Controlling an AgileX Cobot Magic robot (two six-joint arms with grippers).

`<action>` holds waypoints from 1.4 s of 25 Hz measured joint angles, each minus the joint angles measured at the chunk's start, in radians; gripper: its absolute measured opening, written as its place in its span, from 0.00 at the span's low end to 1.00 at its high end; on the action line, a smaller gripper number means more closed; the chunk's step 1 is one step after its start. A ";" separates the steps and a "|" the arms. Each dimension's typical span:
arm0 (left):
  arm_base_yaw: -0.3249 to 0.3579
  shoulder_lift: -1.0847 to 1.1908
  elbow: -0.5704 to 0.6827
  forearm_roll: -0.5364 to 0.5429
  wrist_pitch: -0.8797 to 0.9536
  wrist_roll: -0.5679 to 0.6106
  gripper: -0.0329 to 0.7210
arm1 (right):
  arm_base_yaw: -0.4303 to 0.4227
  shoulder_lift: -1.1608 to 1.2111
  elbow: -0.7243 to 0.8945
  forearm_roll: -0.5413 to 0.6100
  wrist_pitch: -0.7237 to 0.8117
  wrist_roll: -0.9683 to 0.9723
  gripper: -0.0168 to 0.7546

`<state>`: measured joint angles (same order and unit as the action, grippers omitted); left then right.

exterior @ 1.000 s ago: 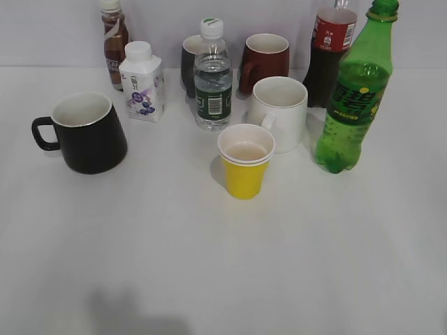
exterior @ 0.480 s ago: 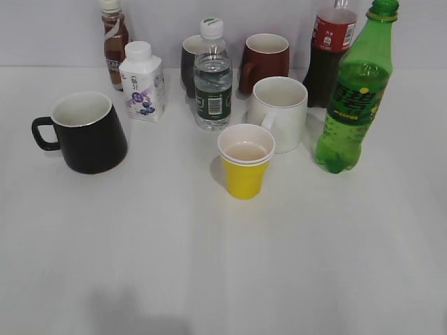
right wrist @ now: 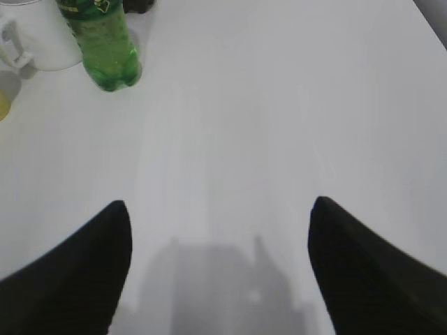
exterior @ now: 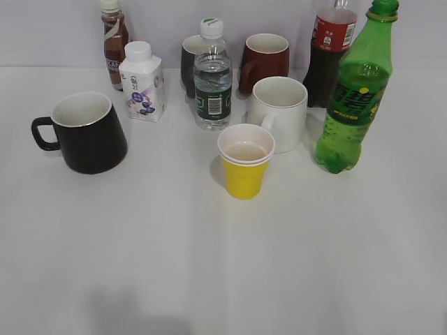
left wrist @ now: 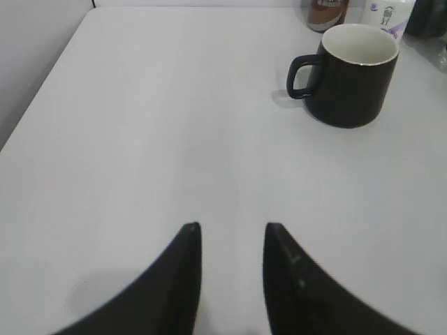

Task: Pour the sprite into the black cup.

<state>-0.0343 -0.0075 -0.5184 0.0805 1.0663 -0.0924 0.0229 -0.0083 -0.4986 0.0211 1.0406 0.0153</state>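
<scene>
A: What does the left wrist view give us?

B: The left gripper (left wrist: 232, 241) over bare table (left wrist: 140, 139), its two dark fingers a narrow gap apart with nothing between them. The black cup (left wrist: 351, 73) stands well ahead of it and off to its right, handle turned toward the gripper's side.

A: And the right wrist view?

B: The right gripper (right wrist: 220, 223) is spread wide, holding nothing. The sprite (right wrist: 101, 42) stands upright well ahead and to its left, touching nothing that I can see, with a white mug (right wrist: 31, 38) just beyond it to the left. Its cap is cut off in that view.

A: The exterior view?

B: It shows neither gripper, but it shows the whole bottle (exterior: 353, 91), cap on, and the cup (exterior: 82, 131) far across from it. Between them stand a yellow paper cup (exterior: 245, 162) and a water bottle (exterior: 212, 77); whether the yellow cup holds liquid is hard to tell.
</scene>
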 joint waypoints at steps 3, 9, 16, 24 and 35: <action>0.000 0.000 0.000 -0.001 0.000 0.000 0.36 | 0.000 0.000 0.000 0.000 0.000 0.000 0.78; 0.000 0.052 -0.006 -0.013 -0.280 0.000 0.36 | 0.000 0.000 0.000 0.000 0.000 0.000 0.78; 0.000 0.374 0.223 -0.010 -1.238 0.000 0.36 | 0.000 0.000 0.000 0.000 0.000 0.000 0.78; 0.001 1.044 0.301 0.044 -1.756 0.000 0.43 | 0.000 0.000 0.000 0.000 0.000 0.000 0.78; 0.001 1.590 0.301 0.175 -2.059 0.000 0.49 | 0.000 0.000 0.000 0.000 0.000 0.001 0.78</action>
<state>-0.0335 1.5827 -0.2178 0.2556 -0.9929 -0.0924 0.0229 -0.0083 -0.4986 0.0211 1.0406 0.0166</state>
